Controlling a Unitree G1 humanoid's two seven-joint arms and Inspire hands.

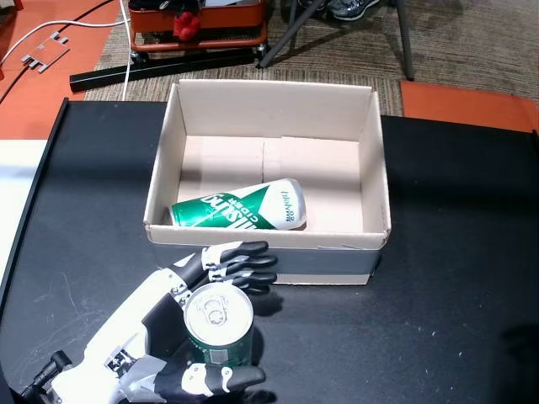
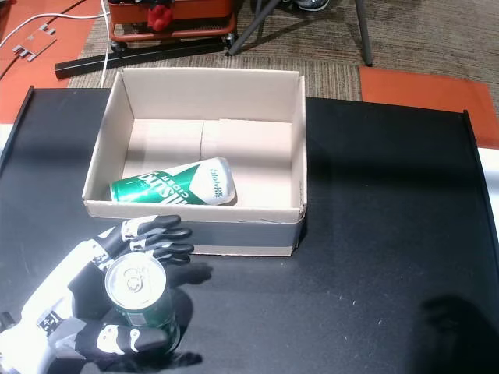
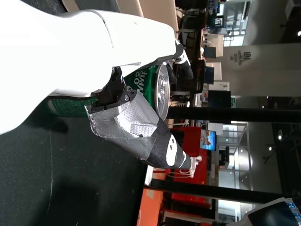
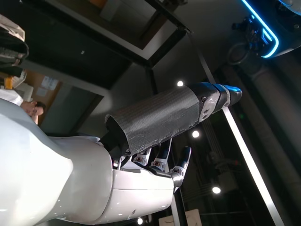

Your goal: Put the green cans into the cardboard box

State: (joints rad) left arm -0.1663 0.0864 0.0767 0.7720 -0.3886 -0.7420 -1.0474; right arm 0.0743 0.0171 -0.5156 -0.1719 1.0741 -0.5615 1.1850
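Table: a black tabletop (image 1: 455, 252) fills most of both head views, with a white strip along its left edge.
Floor: orange flooring (image 1: 463, 101) and a brown-grey carpet (image 1: 472, 42) lie beyond the table.
Furniture: a red cart (image 1: 202, 25) on wheels stands at the top, with dark chair or stand legs (image 1: 404, 38) near it.
Cable: a white cable (image 1: 50, 29) lies on the orange floor.
Light: round ceiling lamps (image 4: 195, 134) shine in the right wrist view.
Pillar: a pale pillar (image 3: 263, 68) shows in the left wrist view.

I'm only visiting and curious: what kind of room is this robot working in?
Probably a robotics lab or an open office. The black table stands on carpet and orange flooring, a red wheeled cart and loose cables sit behind it, and the left wrist view shows screens and pillars.
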